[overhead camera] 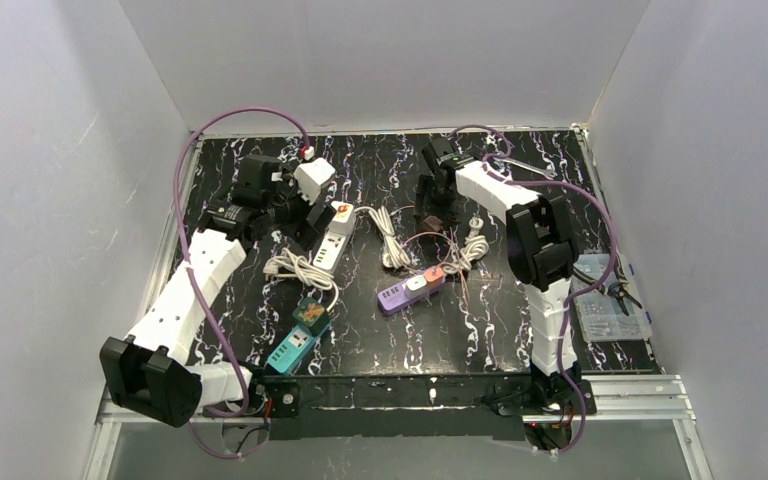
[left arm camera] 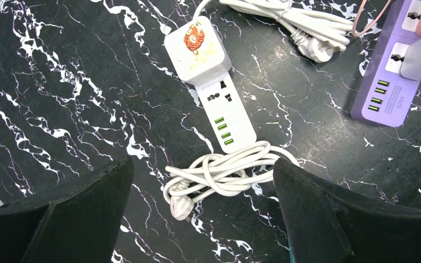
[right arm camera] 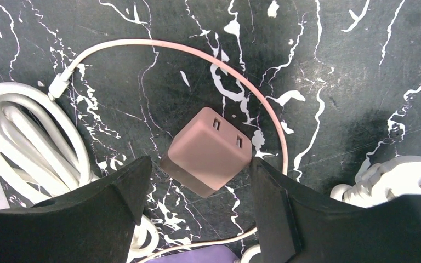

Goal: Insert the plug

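Observation:
A pink-brown charger plug (right arm camera: 211, 150) with two slots on its top lies on the black marble table, a thin pink cable (right arm camera: 159, 45) arcing round it. My right gripper (right arm camera: 200, 161) is open and low over it, one finger on each side; the right fingertip (right arm camera: 260, 170) is at the plug's corner and the left one stands clear. In the top view the plug (overhead camera: 428, 218) sits just under that gripper (overhead camera: 432, 200). My left gripper (left arm camera: 203, 164) is open and empty above a white power strip (left arm camera: 225, 109) and its coiled cord (left arm camera: 230, 171).
A white cube adapter with an orange figure (left arm camera: 197, 46) sits in the white strip. A purple strip (overhead camera: 410, 290) lies mid-table, a teal strip (overhead camera: 295, 345) near the front, white cord bundles (overhead camera: 390, 240) behind them, and a clear parts box (overhead camera: 610, 305) at the right edge.

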`<act>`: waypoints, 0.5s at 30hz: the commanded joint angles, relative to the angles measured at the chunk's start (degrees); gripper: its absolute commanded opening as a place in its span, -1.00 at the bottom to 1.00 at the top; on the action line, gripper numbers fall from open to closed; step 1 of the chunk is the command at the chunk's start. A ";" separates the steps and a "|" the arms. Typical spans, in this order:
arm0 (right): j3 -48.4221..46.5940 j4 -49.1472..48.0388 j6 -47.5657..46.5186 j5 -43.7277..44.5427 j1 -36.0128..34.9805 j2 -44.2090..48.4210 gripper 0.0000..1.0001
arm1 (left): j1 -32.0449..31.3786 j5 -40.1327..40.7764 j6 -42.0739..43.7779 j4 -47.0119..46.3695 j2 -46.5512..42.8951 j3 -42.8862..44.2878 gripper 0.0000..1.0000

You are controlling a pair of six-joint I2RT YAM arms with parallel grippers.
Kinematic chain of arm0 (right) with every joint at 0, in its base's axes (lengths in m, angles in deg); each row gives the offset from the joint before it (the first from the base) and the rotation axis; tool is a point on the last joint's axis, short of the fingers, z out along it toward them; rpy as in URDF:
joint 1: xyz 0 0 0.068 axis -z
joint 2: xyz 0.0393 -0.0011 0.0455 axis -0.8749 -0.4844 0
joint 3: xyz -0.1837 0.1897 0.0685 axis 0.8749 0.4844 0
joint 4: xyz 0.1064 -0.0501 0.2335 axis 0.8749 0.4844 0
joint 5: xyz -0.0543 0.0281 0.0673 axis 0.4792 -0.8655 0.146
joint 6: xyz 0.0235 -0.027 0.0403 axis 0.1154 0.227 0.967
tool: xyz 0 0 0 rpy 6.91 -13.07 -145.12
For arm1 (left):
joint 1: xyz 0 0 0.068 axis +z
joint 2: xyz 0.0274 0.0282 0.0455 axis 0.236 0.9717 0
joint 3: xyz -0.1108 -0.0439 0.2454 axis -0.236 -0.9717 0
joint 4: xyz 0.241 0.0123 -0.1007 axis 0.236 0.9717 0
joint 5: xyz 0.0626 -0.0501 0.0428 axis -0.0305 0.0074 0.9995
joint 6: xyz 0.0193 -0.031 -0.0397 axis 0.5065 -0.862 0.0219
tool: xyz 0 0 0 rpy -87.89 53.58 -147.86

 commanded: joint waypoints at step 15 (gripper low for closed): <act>-5.89 1.63 -0.08 5.86 -3.88 -4.68 0.33 | 0.53 -2.45 -1.30 0.87 -5.46 -0.28 0.97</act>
